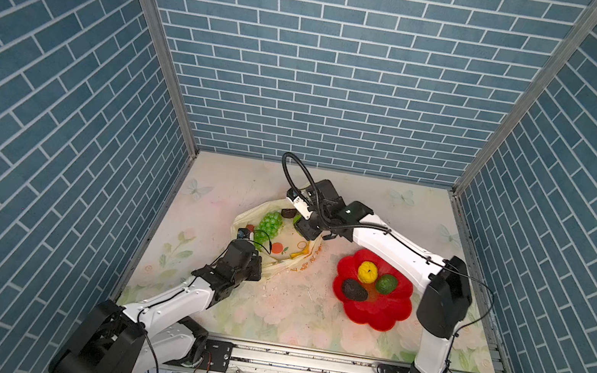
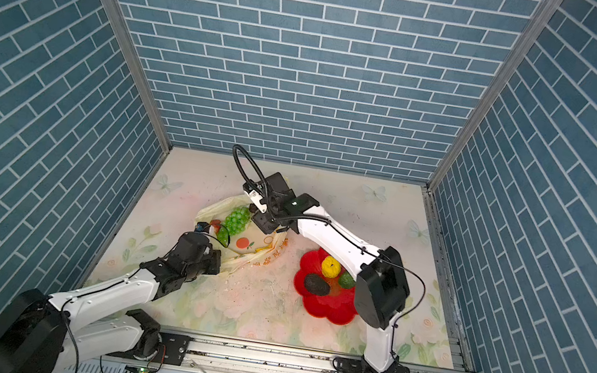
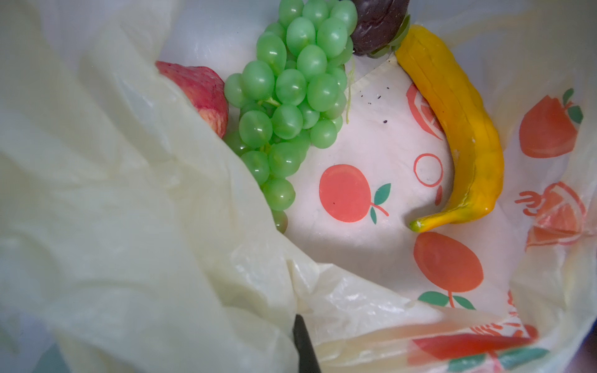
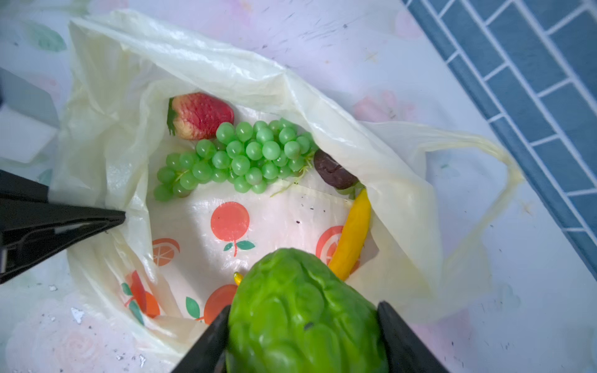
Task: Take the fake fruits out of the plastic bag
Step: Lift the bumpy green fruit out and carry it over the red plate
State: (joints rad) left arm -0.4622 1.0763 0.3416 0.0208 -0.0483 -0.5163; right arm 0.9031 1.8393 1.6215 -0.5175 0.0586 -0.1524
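Observation:
The cream plastic bag (image 1: 301, 262) (image 4: 226, 71) lies open on the table, left of centre in both top views. Inside it lie a green grape bunch (image 3: 290, 90) (image 4: 239, 158), a yellow banana (image 3: 465, 129) (image 4: 353, 232), a red strawberry (image 3: 200, 87) (image 4: 200, 113) and a dark brown fruit (image 4: 332, 169). My right gripper (image 4: 305, 308) hangs over the bag's mouth, shut on a green bumpy fruit (image 4: 303, 323). My left gripper (image 3: 298, 323) is shut on the bag's near rim, holding it up; its black finger (image 4: 97, 221) also shows in the right wrist view.
A red flower-shaped plate (image 1: 382, 314) (image 2: 327, 308) sits right of the bag and holds a yellow lump (image 1: 367, 272), a green round fruit (image 1: 387, 284) and a dark brown bumpy fruit (image 1: 354, 290). Blue brick walls close in three sides. One bag handle (image 4: 504, 161) trails toward the wall.

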